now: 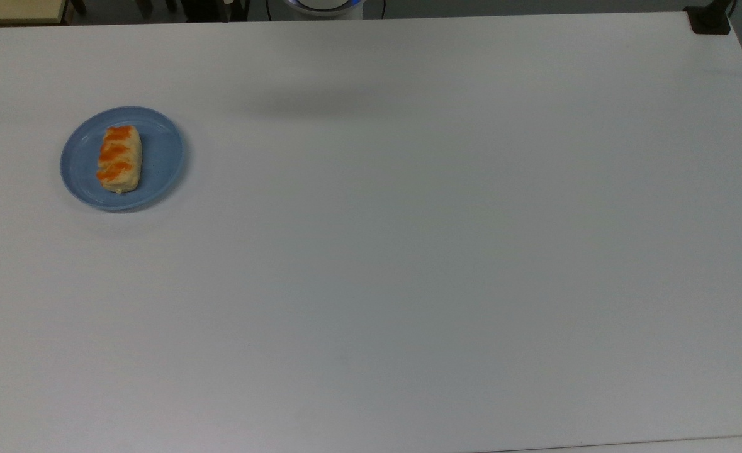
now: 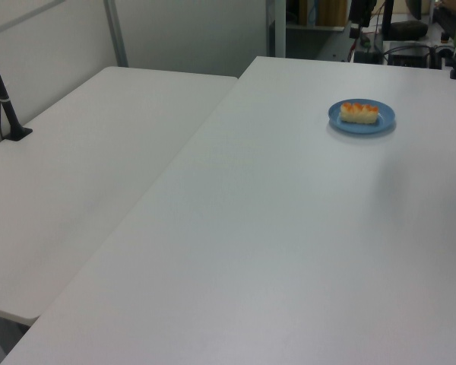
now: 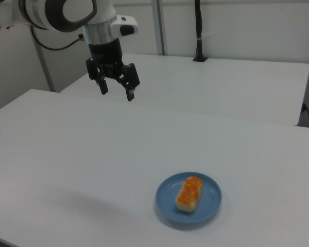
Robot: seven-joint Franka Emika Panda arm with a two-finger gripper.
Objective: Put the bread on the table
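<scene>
1. Gripper (image 3: 116,91) hangs high over the table (image 3: 67,149), fingers apart, holding nothing, well apart from the bread (image 3: 189,193); likely staged before an approach.
2. Bread lies flat on the blue plate (image 3: 211,203), near the top view's left table edge, not yet on bare table.
3. Count: one bread, one plate, one gripper.

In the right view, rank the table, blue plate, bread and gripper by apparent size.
1. table
2. blue plate and gripper: they look alike, and differing distance from the camera makes ranking them unsure
3. bread, lying on the plate
</scene>
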